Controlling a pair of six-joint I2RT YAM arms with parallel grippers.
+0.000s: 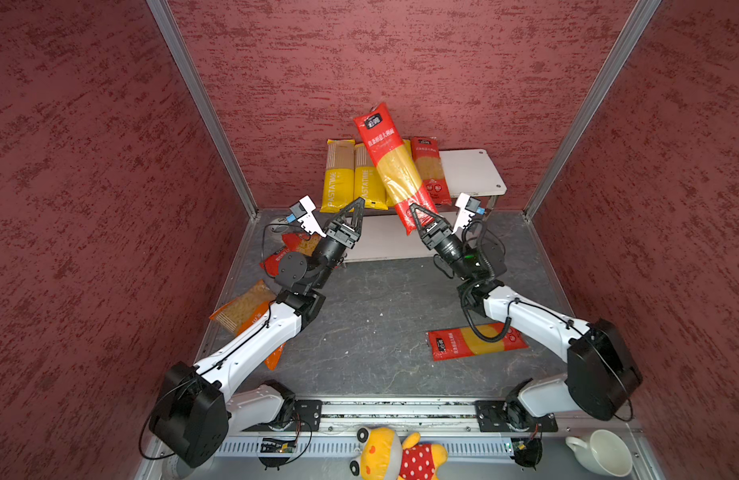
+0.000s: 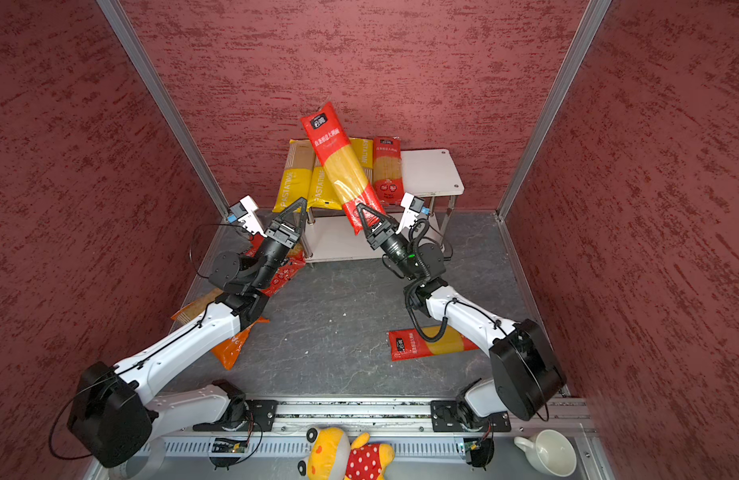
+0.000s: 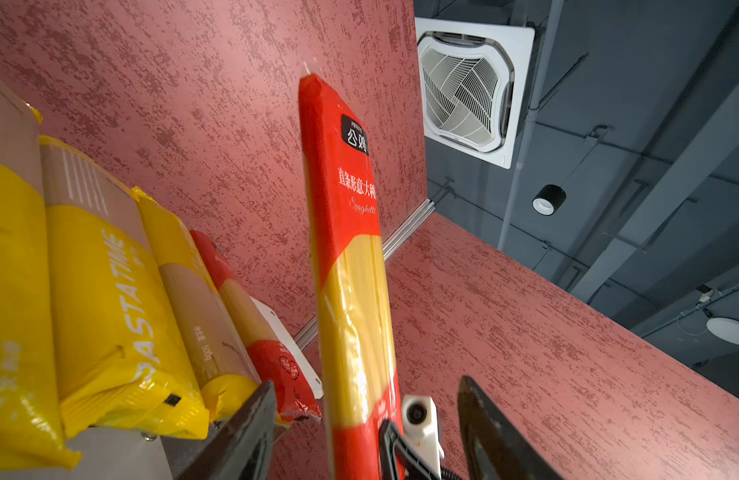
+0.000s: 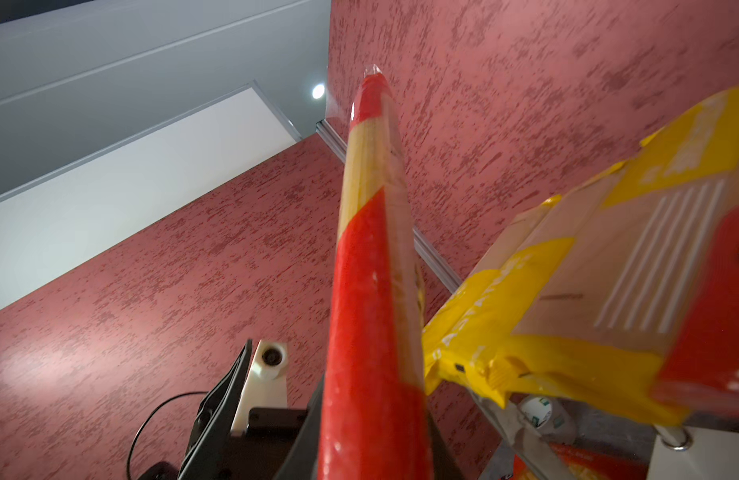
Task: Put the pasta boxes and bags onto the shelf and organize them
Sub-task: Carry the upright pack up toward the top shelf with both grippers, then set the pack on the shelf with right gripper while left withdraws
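Observation:
My right gripper (image 1: 422, 216) (image 4: 372, 436) is shut on the lower end of a long red spaghetti pack (image 1: 390, 162) (image 3: 347, 249). The pack stands tilted in front of the shelf (image 1: 471, 170). My left gripper (image 1: 353, 212) (image 3: 365, 395) is open just left of that pack and holds nothing. On the top board lie yellow packs (image 1: 336, 178) (image 1: 368, 183) and a red pack (image 1: 432, 170). Another red pack (image 1: 476, 340) lies on the table under my right arm. An orange bag (image 1: 243, 309) and a red bag (image 1: 291, 247) lie partly hidden under my left arm.
The shelf's lower white board (image 1: 380, 241) is bare, as is the right part of the top board. Red walls close in the back and both sides. A plush toy (image 1: 401, 455) and a white cup (image 1: 604, 453) sit beyond the front rail.

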